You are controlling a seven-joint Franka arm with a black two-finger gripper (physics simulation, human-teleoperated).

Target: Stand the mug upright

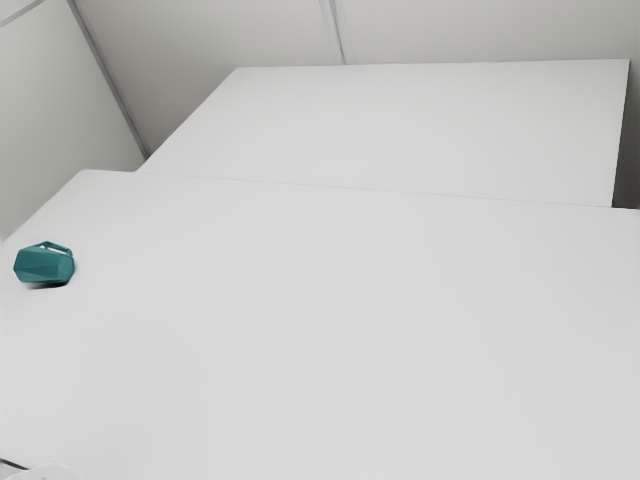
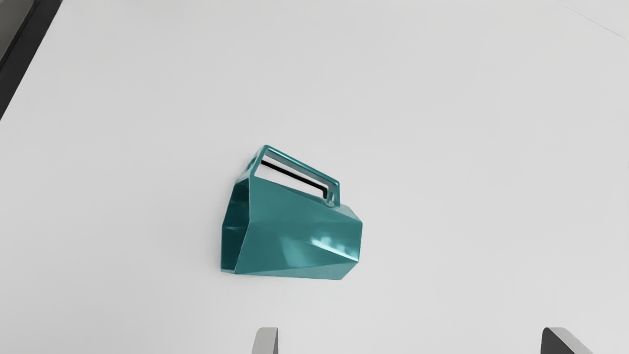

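Observation:
A teal faceted mug (image 1: 45,265) lies on its side near the exterior view's left edge, on the white table. In the wrist view the same mug (image 2: 300,236) shows its dark opening at one end and its handle (image 2: 302,164) along one side. My gripper (image 2: 410,339) is open, its two fingertips wide apart with nothing between them. The mug lies beyond the fingertips, and they do not touch it.
The white table (image 1: 330,320) has a second white surface (image 1: 420,130) adjoining its far side. Pale walls stand behind. A dark edge strip (image 2: 29,54) crosses a corner of the wrist view, past the mug's open end.

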